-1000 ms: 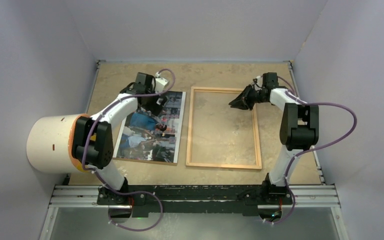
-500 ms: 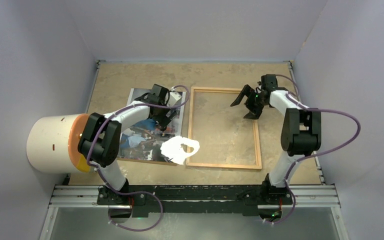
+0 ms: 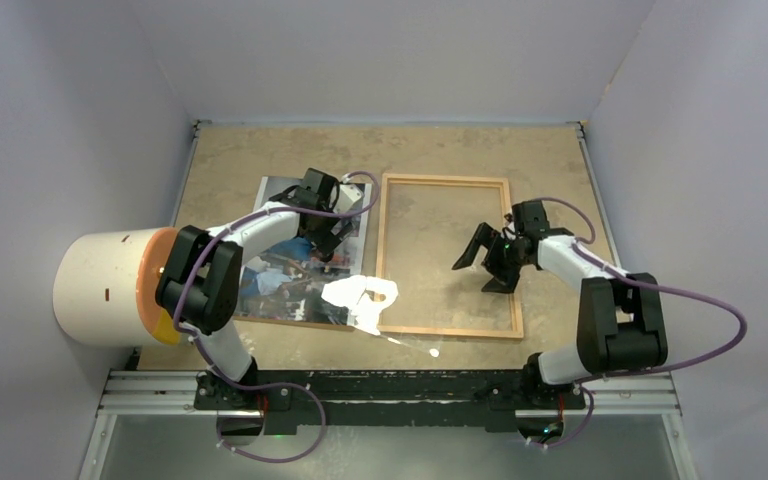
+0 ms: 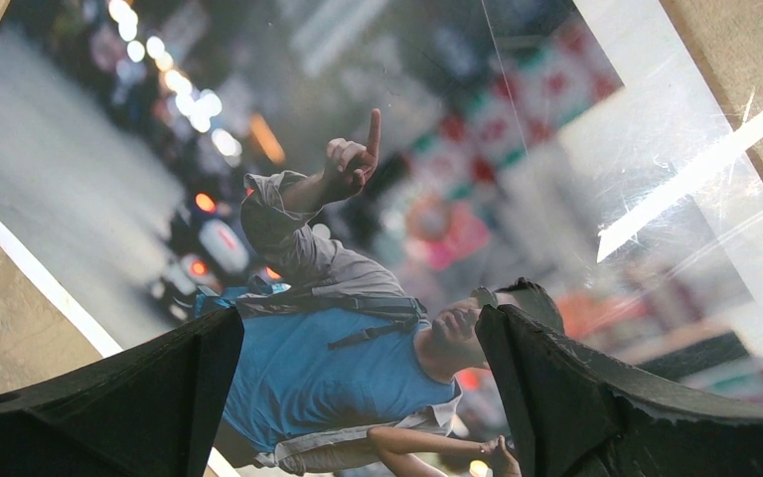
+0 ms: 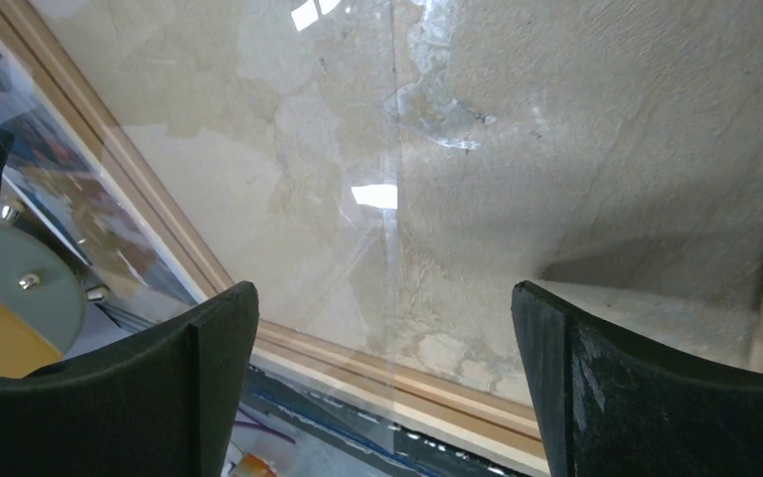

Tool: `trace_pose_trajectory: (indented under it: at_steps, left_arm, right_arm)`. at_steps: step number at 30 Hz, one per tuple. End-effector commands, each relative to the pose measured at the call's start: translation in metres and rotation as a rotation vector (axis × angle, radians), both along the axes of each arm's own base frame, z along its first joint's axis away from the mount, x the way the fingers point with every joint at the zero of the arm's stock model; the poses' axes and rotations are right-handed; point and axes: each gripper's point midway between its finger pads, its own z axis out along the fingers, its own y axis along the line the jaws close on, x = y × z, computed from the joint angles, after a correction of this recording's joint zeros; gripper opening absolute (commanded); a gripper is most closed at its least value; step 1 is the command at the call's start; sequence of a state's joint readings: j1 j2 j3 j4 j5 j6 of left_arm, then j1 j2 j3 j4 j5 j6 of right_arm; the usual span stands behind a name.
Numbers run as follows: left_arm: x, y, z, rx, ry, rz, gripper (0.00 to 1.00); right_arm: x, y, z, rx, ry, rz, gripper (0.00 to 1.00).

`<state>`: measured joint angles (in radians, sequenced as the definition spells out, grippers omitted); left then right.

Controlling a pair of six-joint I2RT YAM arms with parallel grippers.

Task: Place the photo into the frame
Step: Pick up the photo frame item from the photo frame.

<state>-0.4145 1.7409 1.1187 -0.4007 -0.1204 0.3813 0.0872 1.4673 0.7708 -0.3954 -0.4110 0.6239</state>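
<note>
Photo [image 3: 290, 285] lies flat on the table [image 3: 240, 150], just left of the frame [image 3: 460, 332], not in it yet.
Left gripper [image 4: 358, 323] hangs over the photo with fingers spread wide, likely ready to pick it up. Right gripper [image 5: 382, 293] hangs spread over the frame's glass [image 5: 407, 149], holding nothing. From the top, a bright shine [image 3: 360, 298] hides the photo's near corner. The left wrist view shows its man in a blue shirt [image 4: 328, 373] clearly.
</note>
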Motion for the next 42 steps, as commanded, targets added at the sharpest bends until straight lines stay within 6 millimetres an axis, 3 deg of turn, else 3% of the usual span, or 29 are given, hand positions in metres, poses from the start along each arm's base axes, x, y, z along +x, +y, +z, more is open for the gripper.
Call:
trace_pose_trajectory:
  at_steps: [1,8,15,20,30,35,42]
  left_arm:
    - [0.005,0.003,0.013,-0.002,-0.044,0.004,1.00]
    - [0.004,0.003,0.006,0.005,-0.031,0.001,1.00]
    - [-0.001,0.003,-0.004,0.006,-0.008,-0.004,1.00]
    - [-0.001,0.000,-0.006,0.001,0.002,-0.014,1.00]
    - [-0.006,-0.005,-0.011,0.008,0.029,-0.042,1.00]
    - [-0.006,-0.004,-0.009,0.017,0.024,-0.046,1.00]
    - [-0.006,-0.004,-0.004,0.019,0.018,-0.056,1.00]
  right_arm:
    - [-0.008,0.021,0.002,0.079,-0.026,0.024,0.99]
    - [-0.030,0.050,-0.021,0.191,0.036,0.023,0.96]
    - [-0.023,0.058,-0.025,0.262,-0.032,-0.062,0.91]
    - [-0.007,0.061,-0.016,0.328,-0.152,-0.129,0.88]
    - [0.021,0.072,0.032,0.507,-0.395,-0.164,0.82]
    - [0.032,0.075,0.040,0.520,-0.436,-0.142,0.62]
    - [0.039,0.075,0.021,0.358,-0.365,0.005,0.19]
